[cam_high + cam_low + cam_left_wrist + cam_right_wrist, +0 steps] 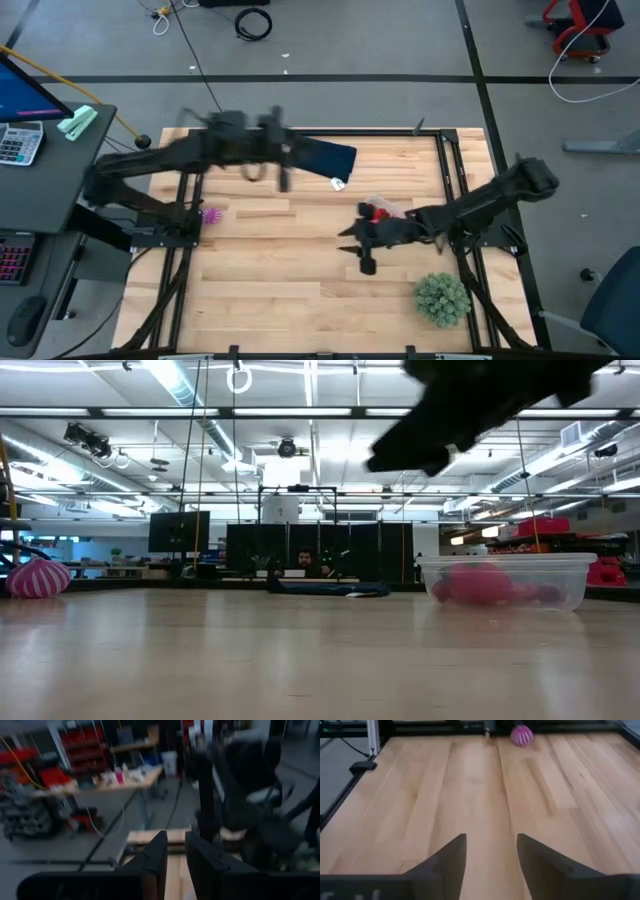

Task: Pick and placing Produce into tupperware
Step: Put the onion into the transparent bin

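A: Where is the produce now?

B: Most of it, red and pink toy pieces, lies inside the small clear plastic rectangular container [505, 581], on the right half of the pale wooden table [290, 285]. 1 piece is outside: a small pink-purple ribbed toy vegetable [210, 215] near the table's left edge, well apart from the container. I think it is what remains to fetch.

A: And the right gripper [490, 851]?

B: It hangs just beside the container, low over the bare wood at mid-table, fingers spread and holding nothing. Its wrist view looks along the planks to the pink-purple piece at the far side. The right arm is stretched inward from its base, the forearm almost level.

A: The left gripper [175, 855]?

B: It is raised above the back of the table, near the dark navy folded cloth [325, 158]. Its 2 fingers stand close together with only a narrow gap, and I see nothing between them. The arm reaches across from the left, high, and it is moving fast.

A: Anything else?

B: A bushy green toy plant [442, 298] stands at the front right.
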`<state>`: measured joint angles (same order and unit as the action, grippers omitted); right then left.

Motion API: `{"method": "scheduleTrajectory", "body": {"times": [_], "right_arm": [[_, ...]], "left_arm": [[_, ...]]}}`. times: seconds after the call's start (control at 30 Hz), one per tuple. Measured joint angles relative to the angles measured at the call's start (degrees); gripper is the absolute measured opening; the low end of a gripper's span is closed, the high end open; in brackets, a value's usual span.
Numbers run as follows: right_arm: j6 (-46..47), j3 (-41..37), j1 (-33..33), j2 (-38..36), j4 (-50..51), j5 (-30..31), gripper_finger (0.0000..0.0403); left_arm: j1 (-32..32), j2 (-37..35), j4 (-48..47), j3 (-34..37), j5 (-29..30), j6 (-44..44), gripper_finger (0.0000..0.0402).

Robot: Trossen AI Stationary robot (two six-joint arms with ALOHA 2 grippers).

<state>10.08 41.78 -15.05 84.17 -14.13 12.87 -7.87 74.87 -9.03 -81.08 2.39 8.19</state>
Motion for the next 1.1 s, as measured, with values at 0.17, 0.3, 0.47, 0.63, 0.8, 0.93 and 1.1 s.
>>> {"method": "scheduleTrajectory", "body": {"times": [0.17,0.3,0.47,0.63,0.8,0.93,1.1], "right_arm": [[-5.90,8.39,7.24,12.49,-3.75,-3.86,0.0223],[-9.14,21.53,11.26,23.51,-4.25,-11.38,0.0251],[-14.59,39.16,13.43,36.23,-3.90,-12.98,0.0265],[-15.03,55.93,14.92,47.83,-4.08,-19.06,0.0264],[-14.81,71.00,15.28,58.85,-3.24,-22.23,0.0264],[-15.60,81.60,15.57,66.49,-1.83,-23.37,0.0271],[-16.16,90.48,16.92,72.77,-1.53,-23.85,0.0287]], "left_arm": [[-0.38,-9.55,-0.24,0.00,-0.02,-0.02,0.0086],[-0.44,-15.07,-2.66,0.01,0.00,-0.04,0.0094],[-0.42,-18.89,-6.03,0.02,0.01,-1.71,0.0095],[-0.44,-19.97,-6.90,0.02,0.22,-1.84,0.0089],[-0.44,-19.77,-7.62,0.02,0.20,-1.84,0.0088],[-0.44,-19.37,-8.90,0.02,0.21,-1.80,0.0092],[-0.44,-19.41,-10.56,0.04,0.42,-1.64,0.0086]]}}
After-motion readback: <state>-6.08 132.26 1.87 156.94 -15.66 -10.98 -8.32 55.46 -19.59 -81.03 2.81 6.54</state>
